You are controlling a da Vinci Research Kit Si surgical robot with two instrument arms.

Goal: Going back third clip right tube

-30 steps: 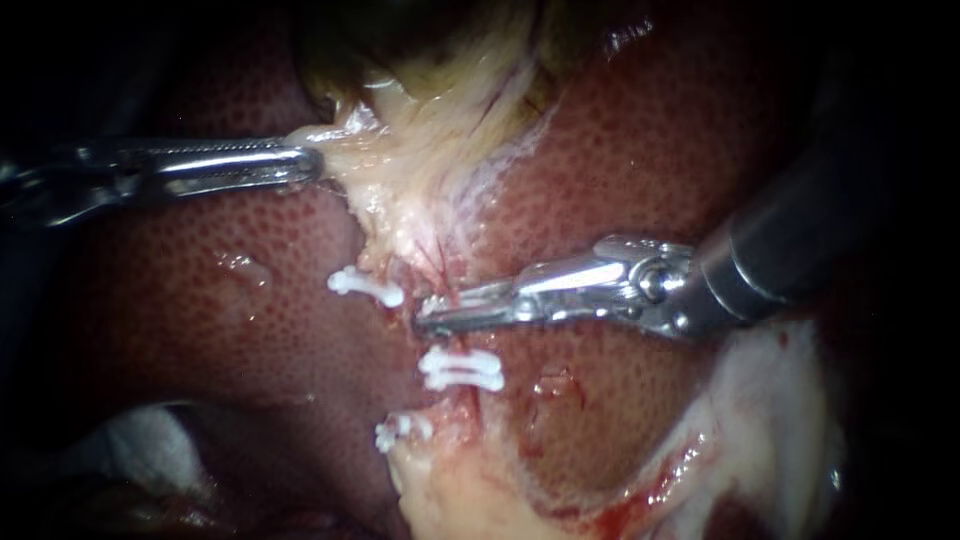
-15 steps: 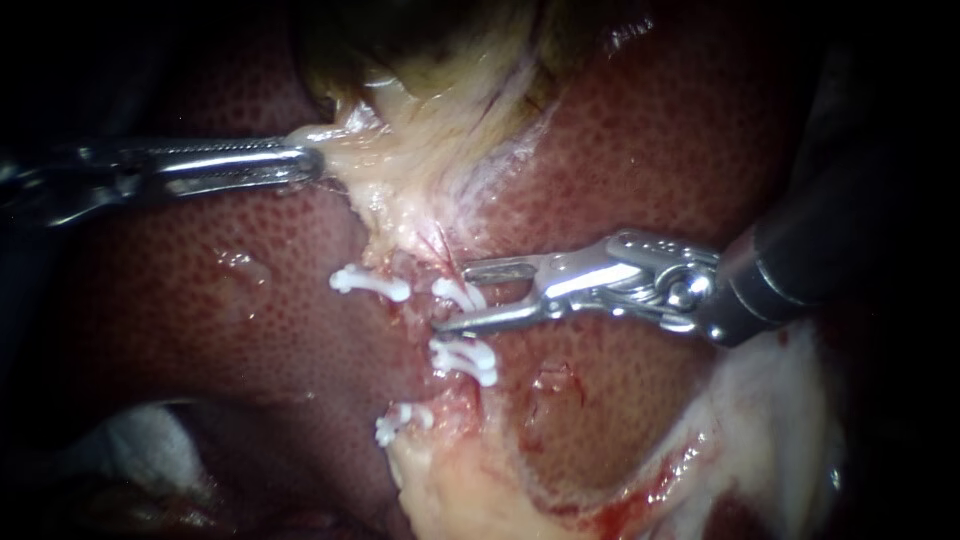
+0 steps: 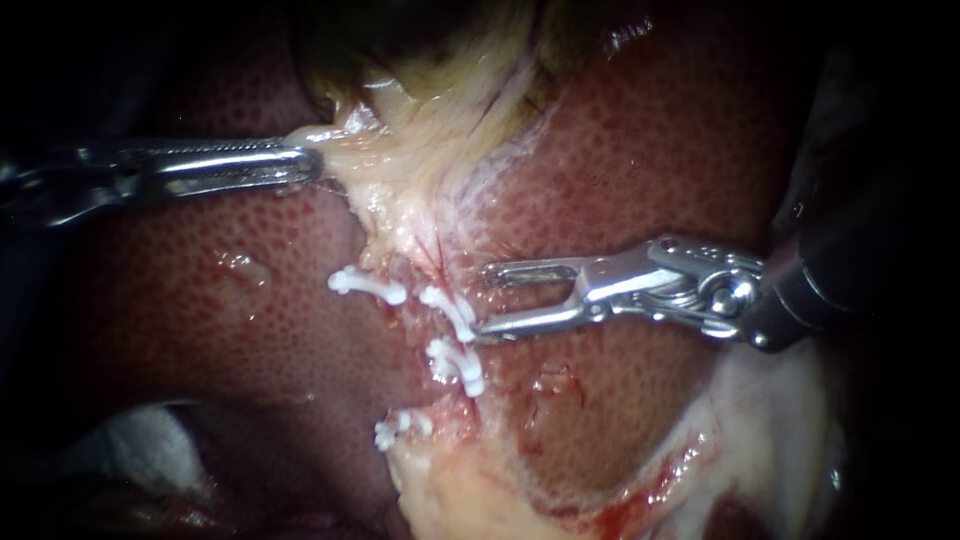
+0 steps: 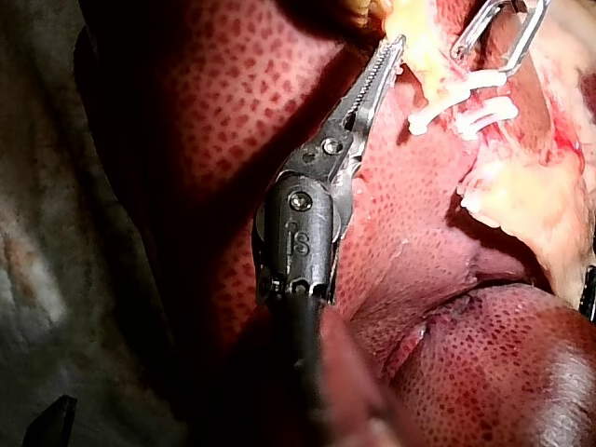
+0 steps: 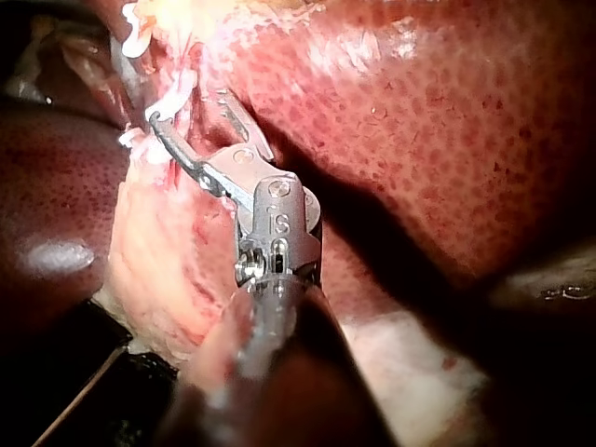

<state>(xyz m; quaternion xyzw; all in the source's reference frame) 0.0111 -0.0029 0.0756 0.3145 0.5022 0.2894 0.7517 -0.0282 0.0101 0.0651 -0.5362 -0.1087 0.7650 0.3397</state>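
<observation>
Left instrument [image 3: 312, 164]: shaft comes in from the left and lies nearly level. Jaws are long, slim and toothed. They are pressed together, tips pinching a fold of pale tissue [image 3: 345, 150]. In the left wrist view the wrist joint is slightly bent, and the jaws angle away from the line of the dark shaft.

Right instrument [image 3: 484, 298]: dark shaft comes in from the upper right. The wrist joint is bent so the jaws run nearly level. Jaws are apart with a clear gap and nothing held. Upper jaw is slotted; lower jaw looks thinner. The right wrist view shows the same spread. Tips of the two instruments are well apart.
</observation>
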